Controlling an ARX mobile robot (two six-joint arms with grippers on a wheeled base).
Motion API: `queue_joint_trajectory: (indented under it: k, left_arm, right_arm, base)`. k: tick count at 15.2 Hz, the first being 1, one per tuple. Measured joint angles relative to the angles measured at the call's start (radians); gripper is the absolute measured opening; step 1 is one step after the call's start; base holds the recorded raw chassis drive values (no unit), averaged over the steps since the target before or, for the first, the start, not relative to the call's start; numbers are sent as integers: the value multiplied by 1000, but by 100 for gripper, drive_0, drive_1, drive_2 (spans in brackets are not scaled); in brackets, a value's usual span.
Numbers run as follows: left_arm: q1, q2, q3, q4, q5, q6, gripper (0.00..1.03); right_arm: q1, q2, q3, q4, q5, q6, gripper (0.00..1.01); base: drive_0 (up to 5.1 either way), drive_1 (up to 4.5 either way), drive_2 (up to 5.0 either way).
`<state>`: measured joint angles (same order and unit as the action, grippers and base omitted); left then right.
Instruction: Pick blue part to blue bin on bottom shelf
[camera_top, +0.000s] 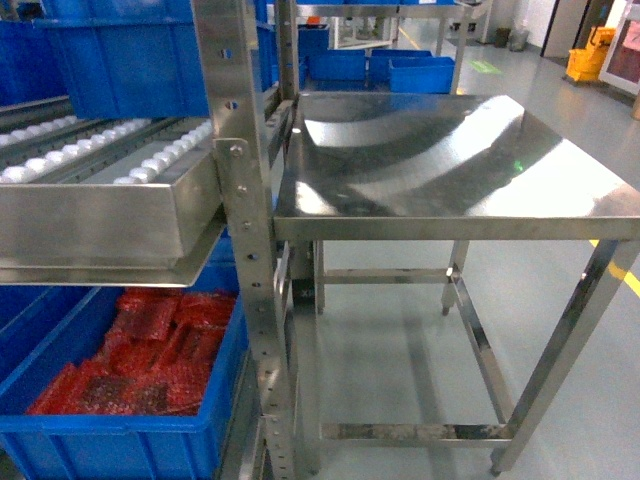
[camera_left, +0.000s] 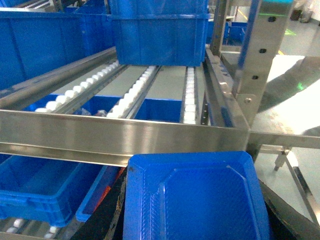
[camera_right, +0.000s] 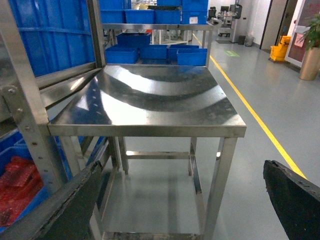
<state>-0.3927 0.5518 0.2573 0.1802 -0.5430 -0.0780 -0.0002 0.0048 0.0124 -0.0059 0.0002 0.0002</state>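
Head view: a blue crate (camera_top: 120, 440) holds red bags (camera_top: 150, 355); the right tool (camera_right: 185, 200) is spread wide.

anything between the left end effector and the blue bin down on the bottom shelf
Yes: the brushed steel front rail of the roller level crosses ahead, above the bright-blue plastic crate at lower left.

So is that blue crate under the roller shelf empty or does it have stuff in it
Not empty. The blue crate below the roller shelf holds red bags covering most of its visible floor.
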Motion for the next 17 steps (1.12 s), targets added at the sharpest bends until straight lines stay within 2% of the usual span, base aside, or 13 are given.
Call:
queue_joint_trajectory:
  k: [17]
  left_arm:
    - [1, 2, 0, 0, 0, 0, 43]
  right_arm:
    - [0, 0, 0, 1, 1, 0, 98]
  base:
    - [-504, 241, 241]
